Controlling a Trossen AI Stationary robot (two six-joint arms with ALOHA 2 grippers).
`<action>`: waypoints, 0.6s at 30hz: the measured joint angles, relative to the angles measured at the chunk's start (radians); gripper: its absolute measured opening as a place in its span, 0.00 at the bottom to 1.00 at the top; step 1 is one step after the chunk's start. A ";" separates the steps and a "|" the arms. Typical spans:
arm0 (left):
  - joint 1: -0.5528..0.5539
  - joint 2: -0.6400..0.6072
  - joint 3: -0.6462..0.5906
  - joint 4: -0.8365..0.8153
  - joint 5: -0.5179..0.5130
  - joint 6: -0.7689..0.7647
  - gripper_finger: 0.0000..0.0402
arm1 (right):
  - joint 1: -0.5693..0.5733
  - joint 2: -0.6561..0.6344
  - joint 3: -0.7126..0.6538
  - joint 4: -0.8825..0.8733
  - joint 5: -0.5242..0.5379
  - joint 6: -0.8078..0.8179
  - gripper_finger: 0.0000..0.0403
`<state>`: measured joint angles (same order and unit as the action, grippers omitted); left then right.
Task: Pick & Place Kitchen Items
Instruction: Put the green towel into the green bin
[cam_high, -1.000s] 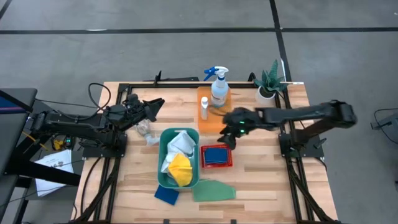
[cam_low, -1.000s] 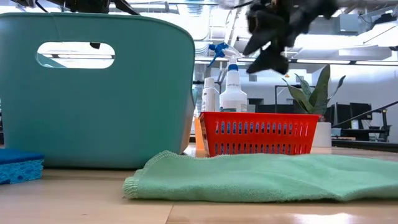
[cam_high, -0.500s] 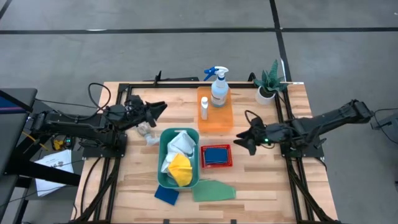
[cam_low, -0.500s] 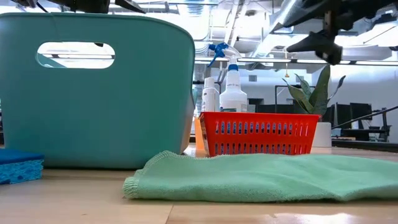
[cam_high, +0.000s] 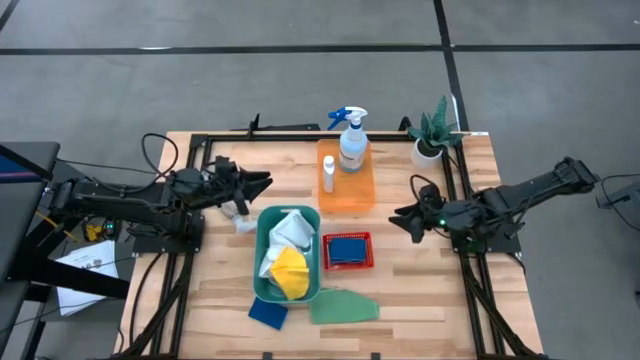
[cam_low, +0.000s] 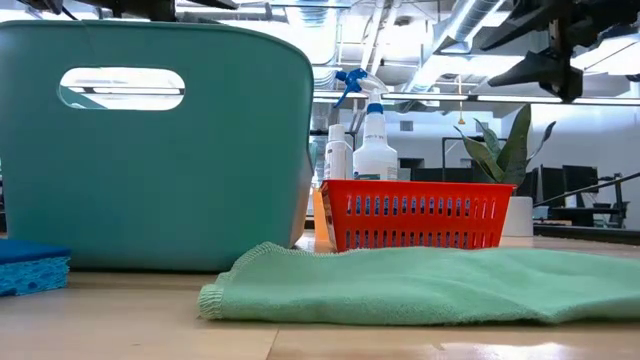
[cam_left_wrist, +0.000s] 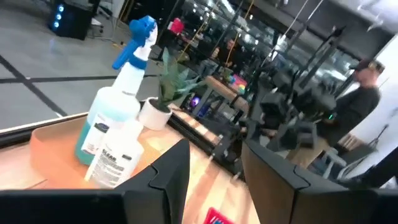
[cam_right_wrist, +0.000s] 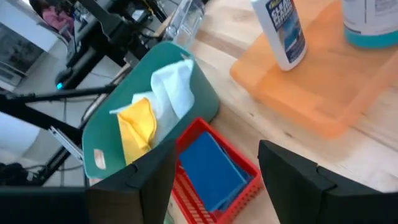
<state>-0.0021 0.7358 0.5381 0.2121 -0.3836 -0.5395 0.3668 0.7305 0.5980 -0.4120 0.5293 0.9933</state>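
My right end effector (cam_high: 397, 217) is open and empty; next I reach for the green cloth (cam_high: 343, 306) near me.

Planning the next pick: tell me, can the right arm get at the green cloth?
Probably yes. The green cloth lies flat and uncovered at the table's near edge; the right hand hovers open, empty, nothing between them.
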 joint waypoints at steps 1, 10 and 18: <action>-0.006 -0.007 -0.001 0.011 -0.001 -0.009 0.36 | 0.003 0.000 0.000 -0.011 0.000 -0.002 0.54; -0.069 -0.008 -0.001 0.288 -0.103 0.069 0.36 | 0.006 -0.021 0.001 -0.011 -0.045 -0.059 0.54; -0.078 -0.010 0.000 0.457 -0.239 0.175 0.36 | 0.007 -0.024 0.001 -0.022 -0.165 -0.033 0.54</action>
<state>-0.0799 0.7261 0.5377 0.6689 -0.6228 -0.3641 0.3735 0.7064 0.5987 -0.4339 0.3646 0.9599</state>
